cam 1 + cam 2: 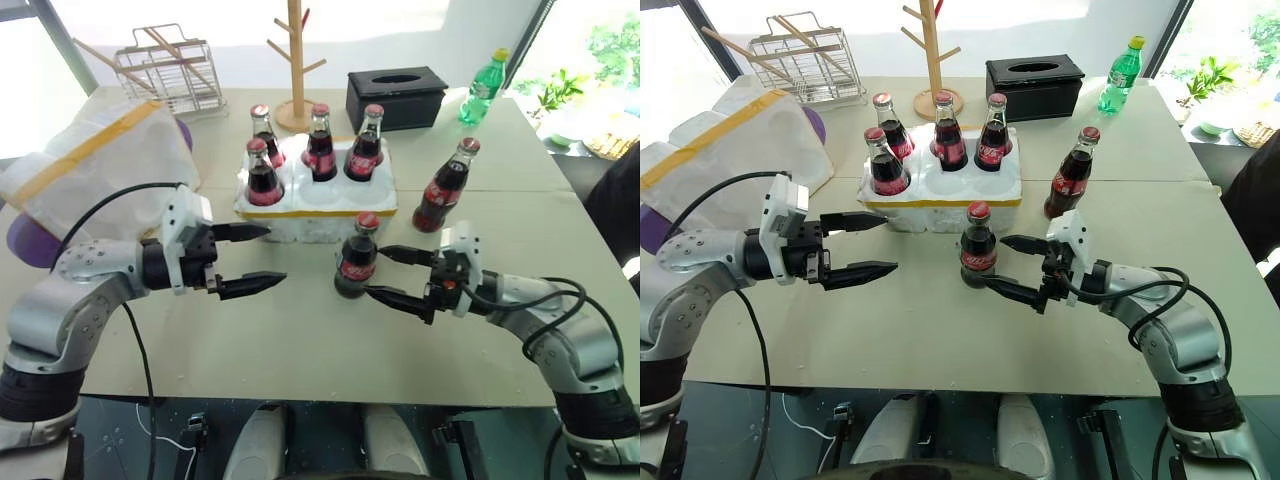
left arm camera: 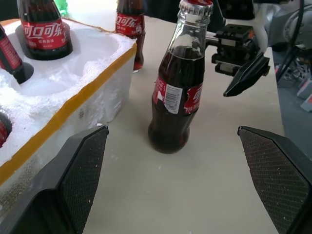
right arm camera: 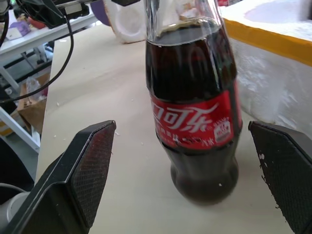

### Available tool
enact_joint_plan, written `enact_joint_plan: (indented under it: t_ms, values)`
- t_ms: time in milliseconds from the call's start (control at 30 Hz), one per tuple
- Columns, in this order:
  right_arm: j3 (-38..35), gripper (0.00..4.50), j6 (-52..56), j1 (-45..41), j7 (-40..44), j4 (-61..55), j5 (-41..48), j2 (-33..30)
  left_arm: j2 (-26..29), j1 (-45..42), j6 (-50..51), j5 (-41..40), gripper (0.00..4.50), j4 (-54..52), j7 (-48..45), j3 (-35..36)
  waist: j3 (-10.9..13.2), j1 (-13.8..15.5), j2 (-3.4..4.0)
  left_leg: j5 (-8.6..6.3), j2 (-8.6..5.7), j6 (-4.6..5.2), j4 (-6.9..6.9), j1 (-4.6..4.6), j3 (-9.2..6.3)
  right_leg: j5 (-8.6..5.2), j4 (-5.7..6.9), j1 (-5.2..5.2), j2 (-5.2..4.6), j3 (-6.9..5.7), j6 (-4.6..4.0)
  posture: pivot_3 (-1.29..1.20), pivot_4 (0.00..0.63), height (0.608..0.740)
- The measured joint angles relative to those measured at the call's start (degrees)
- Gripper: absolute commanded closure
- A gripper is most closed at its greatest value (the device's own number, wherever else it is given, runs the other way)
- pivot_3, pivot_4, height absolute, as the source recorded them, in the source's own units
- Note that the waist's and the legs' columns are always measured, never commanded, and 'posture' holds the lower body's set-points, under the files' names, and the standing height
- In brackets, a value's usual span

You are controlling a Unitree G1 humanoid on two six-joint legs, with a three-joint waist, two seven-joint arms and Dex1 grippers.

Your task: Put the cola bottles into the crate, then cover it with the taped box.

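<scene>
Two tools stand wide apart: the right tool [image 1: 395, 274] brackets a standing cola bottle [image 1: 357, 257] without touching, the left tool [image 1: 255, 258] at its nine o'clock holds nothing. Beyond sits the crate [image 1: 317, 205] with four bottles [image 1: 320, 143], another bottle [image 1: 445, 186] at three o'clock on the surface [image 1: 300, 330]. At ten o'clock lies the taped box [image 1: 90, 165].

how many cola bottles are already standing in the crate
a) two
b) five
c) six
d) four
d) Four cola bottles stand in the wells of the crate, while two more stand on the table outside it: one in front of the crate between the open fingers of the right gripper, and one to the crate's right.
</scene>
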Motion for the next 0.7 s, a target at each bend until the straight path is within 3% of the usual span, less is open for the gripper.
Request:
enact_joint_plan:
  t_ms: [400, 500, 567, 700]
  values:
    - [5.7, 0.00, -1.0, -6.4, 2.3, 8.2, -3.5, 4.9, 1.4, -0.7, 1.5, -3.2, 0.04, -1.8, -2.3, -1.6, 0.0, -0.2, 0.00, 0.00, 0.01, 0.00, 0.00, 0.01, -0.01, 0.00, 0.01, -0.02, 0.02, 0.00, 0.00, 0.00, 0.150, 0.740]
    - [6.5, 0.84, -1.2, -7.8, 2.7, 10.6, -3.9, 6.6, 1.4, -0.8, 1.4, -3.2, 0.00, -1.9, -2.6, -2.1, 0.0, -0.2, 0.00, 0.00, 0.01, 0.00, 0.00, 0.00, 0.00, 0.00, 0.02, -0.02, 0.02, 0.00, 0.00, 0.00, 0.150, 0.740]
    - [6.4, 1.66, -1.2, -8.4, 3.7, 11.0, -3.7, 6.9, 1.4, -1.0, 1.3, -3.1, 0.00, -1.9, -2.5, -2.2, 0.0, -0.1, 0.00, 0.00, 0.01, 0.00, 0.00, 0.00, -0.01, 0.00, 0.01, -0.03, 0.03, 0.00, 0.00, 0.00, 0.150, 0.740]
    - [6.3, 1.69, 2.4, -8.6, 4.6, 10.3, -1.1, 7.1, 1.3, -1.2, 1.2, -2.9, 0.00, -1.9, -1.5, -2.2, 0.0, -0.1, 0.01, 0.00, 0.00, 0.00, -0.01, -0.03, -0.01, 0.00, 0.01, -0.05, 0.01, 0.00, 0.00, 0.00, 0.150, 0.740]
